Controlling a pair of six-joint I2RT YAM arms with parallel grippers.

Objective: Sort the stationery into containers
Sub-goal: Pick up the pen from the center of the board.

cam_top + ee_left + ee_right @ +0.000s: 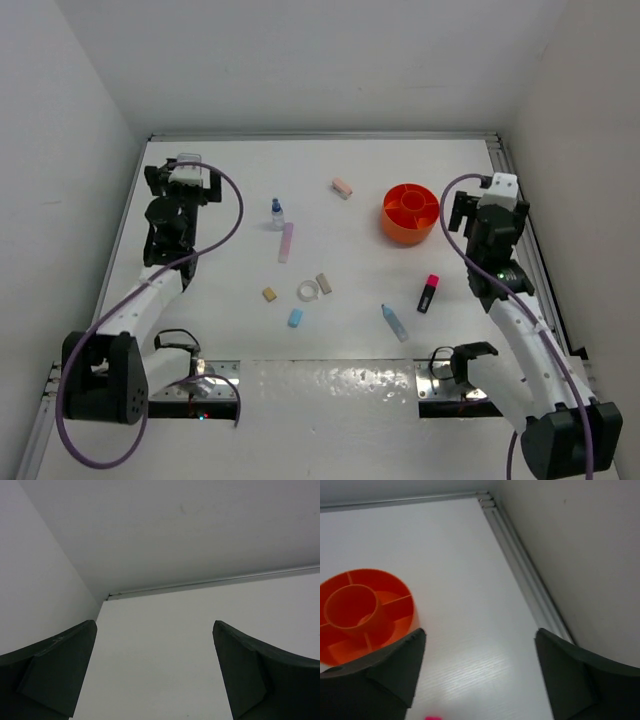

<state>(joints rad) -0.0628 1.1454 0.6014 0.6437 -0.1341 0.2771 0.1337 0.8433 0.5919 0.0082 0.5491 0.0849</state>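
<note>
Orange tub (402,233) stands apart; pink marker (428,292) nearest, tape ring (302,291) farther left.

left of the right gripper (480,635), the orange tub (406,616) looks like smooth, glossy plastic. the white table (470,570) beneath is matt with faint grain; the rail (520,575) to its right is dull metal. its fingers (570,680) are matt black.

Pink marker (428,293) lies near the orange tub (398,233).

Far edge of the desk (250,160) is walled off, left edge too. Orange tub (410,212) sits near the right edge, stationery (308,291) litters the middle, walls (60,150) close three sides.
</note>
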